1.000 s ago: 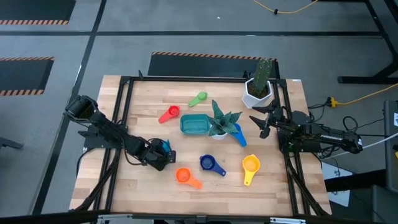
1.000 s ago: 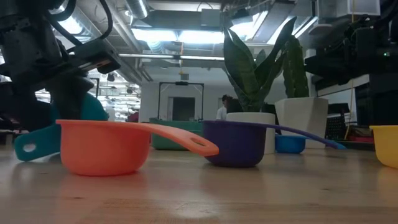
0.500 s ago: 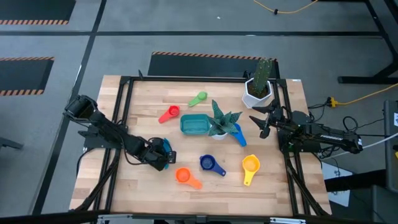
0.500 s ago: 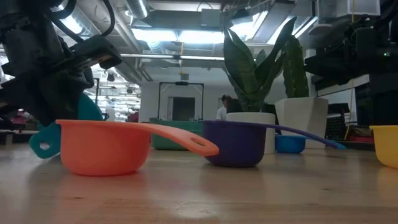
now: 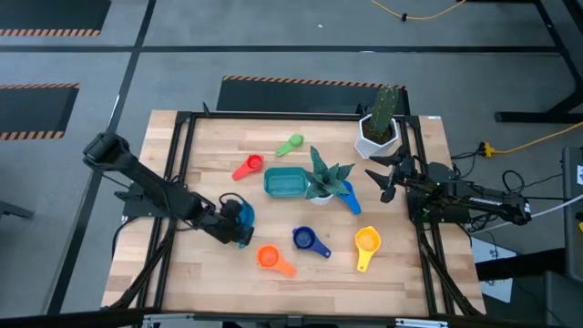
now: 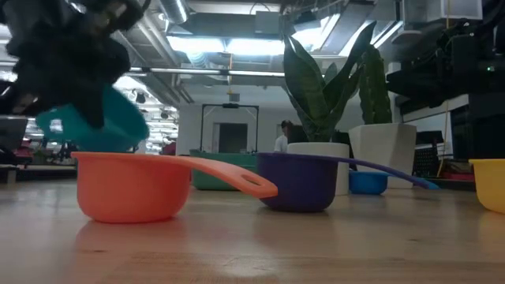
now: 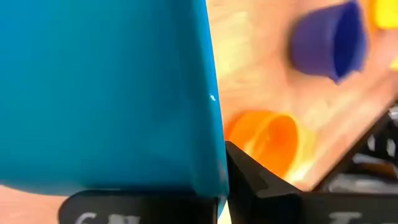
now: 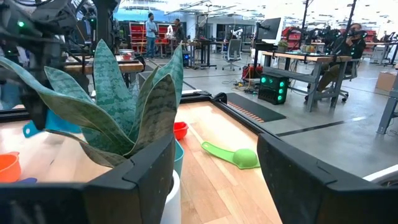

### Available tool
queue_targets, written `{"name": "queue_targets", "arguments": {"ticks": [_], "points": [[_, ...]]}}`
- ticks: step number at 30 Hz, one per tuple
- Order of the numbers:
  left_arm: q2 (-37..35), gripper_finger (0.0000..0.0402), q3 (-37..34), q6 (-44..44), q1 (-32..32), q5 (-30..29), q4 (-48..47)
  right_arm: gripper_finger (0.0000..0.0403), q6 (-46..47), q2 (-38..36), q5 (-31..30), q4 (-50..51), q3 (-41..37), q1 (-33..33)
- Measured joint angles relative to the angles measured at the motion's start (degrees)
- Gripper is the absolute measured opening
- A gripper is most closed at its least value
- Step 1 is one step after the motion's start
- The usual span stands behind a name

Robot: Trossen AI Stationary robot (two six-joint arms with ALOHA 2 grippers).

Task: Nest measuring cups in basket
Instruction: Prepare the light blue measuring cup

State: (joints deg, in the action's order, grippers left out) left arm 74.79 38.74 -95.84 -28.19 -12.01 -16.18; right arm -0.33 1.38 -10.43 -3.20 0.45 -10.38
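Left tool (image 5: 239,221) over the front-left part of the counter (image 5: 219,273), clamped on the light blue cup (image 5: 240,213). Low view: that cup (image 6: 93,126) hangs clear of the wood, tilted, above and behind the orange cup (image 6: 134,186).

Orange cup (image 5: 268,258) sits near the front edge, just right of the left tool, handle pointing right and forward. Red cup (image 5: 249,167) and green cup (image 5: 291,144) lie toward the back, left of centre, apart from each other. Teal basket (image 5: 285,183) at centre, nothing in it, touching the pot of the spiky green plant (image 5: 323,178) on its right. Dark blue cup (image 5: 307,240) in front of the basket. Yellow cup (image 5: 366,242) further right, near the front. White cactus pot (image 5: 377,133) at back right.

Right tool (image 5: 381,175) at the right edge, fingers spread wide, holding nothing.
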Motion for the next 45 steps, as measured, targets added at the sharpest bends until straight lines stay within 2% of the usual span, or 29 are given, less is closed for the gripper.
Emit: {"name": "queue_targets", "arguments": {"ticks": [6,13,16,20,24,29,37,42,45], "points": [[-8.14,0.0002,-1.40,9.66,3.74,4.35,-2.12,0.0233,-0.05,-0.01,-0.01,0.00,0.00,0.01],[-21.18,0.0002,-10.04,15.33,11.47,13.41,-2.07,0.0233,-0.14,0.00,-0.01,-0.03,0.00,0.01],[-25.69,0.0002,-14.85,15.27,13.44,17.53,3.29,0.0233,-0.09,0.01,-0.01,-0.03,0.00,0.01],[-29.00,0.0002,-21.82,13.45,13.95,17.74,17.41,0.0233,-0.05,0.01,-0.01,-0.07,0.00,0.01],[-27.85,0.0002,-28.06,8.63,13.77,16.58,29.66,0.0233,-0.02,0.01,-0.03,-0.40,0.02,-0.01],[-24.17,0.0002,-31.86,4.45,13.43,15.82,38.23,0.0233,0.00,0.01,-0.01,-0.38,0.00,0.01],[-19.67,0.0003,-31.93,4.35,12.18,14.37,42.28,0.0233,0.01,0.01,-0.01,-0.37,0.00,0.01],[-15.35,0.0003,-31.95,-1.35,11.20,13.36,45.07,0.0233,0.01,0.01,-0.01,-0.35,0.00,0.01],[-12.51,0.0004,-31.58,-1.60,10.12,13.38,49.21,0.0233,0.01,0.01,-0.01,-0.33,0.01,0.01]]}}
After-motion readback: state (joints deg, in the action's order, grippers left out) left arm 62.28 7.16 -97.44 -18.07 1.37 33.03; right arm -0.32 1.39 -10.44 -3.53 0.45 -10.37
